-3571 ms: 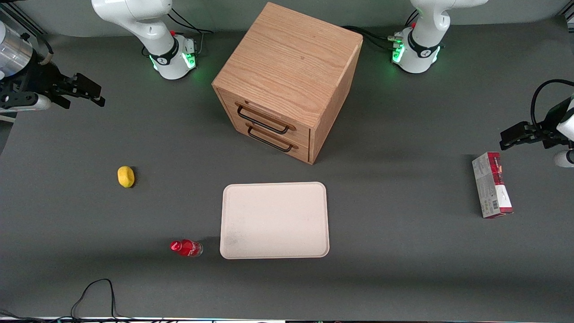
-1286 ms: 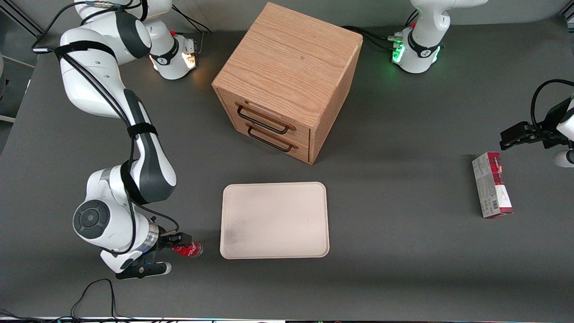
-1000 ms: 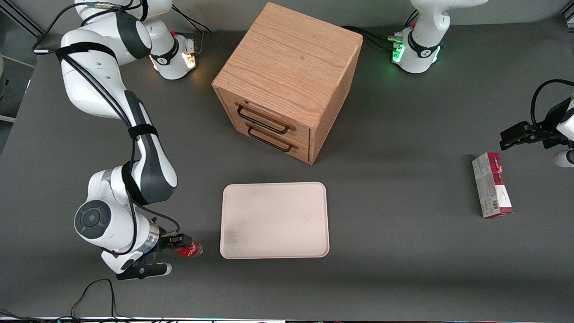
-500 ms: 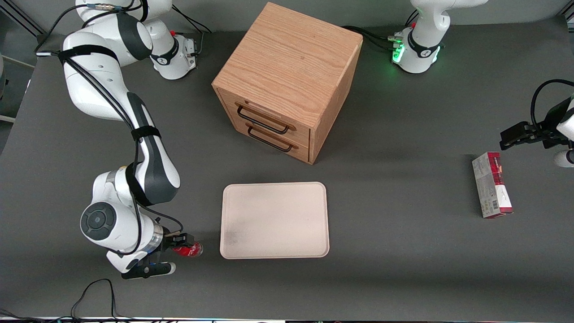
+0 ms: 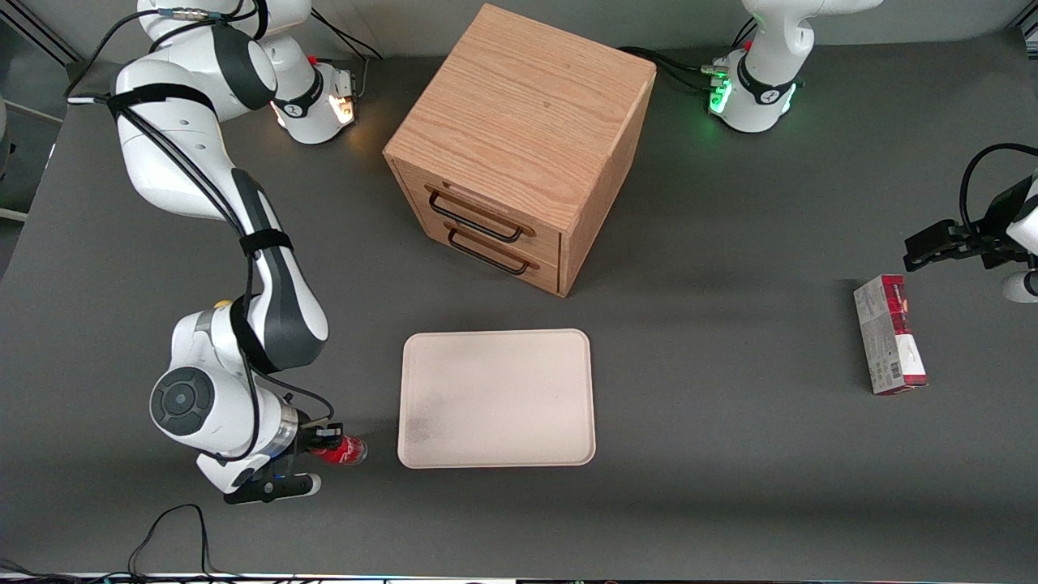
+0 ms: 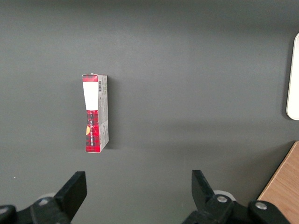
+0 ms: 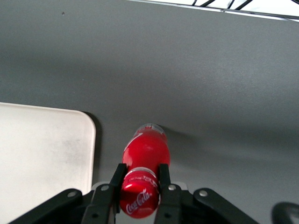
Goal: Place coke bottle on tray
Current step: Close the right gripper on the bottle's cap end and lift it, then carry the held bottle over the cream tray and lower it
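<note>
The end effector (image 7: 140,184) is clamped on the coke bottle (image 7: 145,154) just below its cap, low over the surface (image 5: 730,487), just beside the tray (image 5: 496,397).

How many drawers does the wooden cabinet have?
2. The upper drawer and the lower drawer sit one above the other in the cabinet, each with a dark handle. The end effector, far from them, is shut on the bottle beside the tray.
</note>
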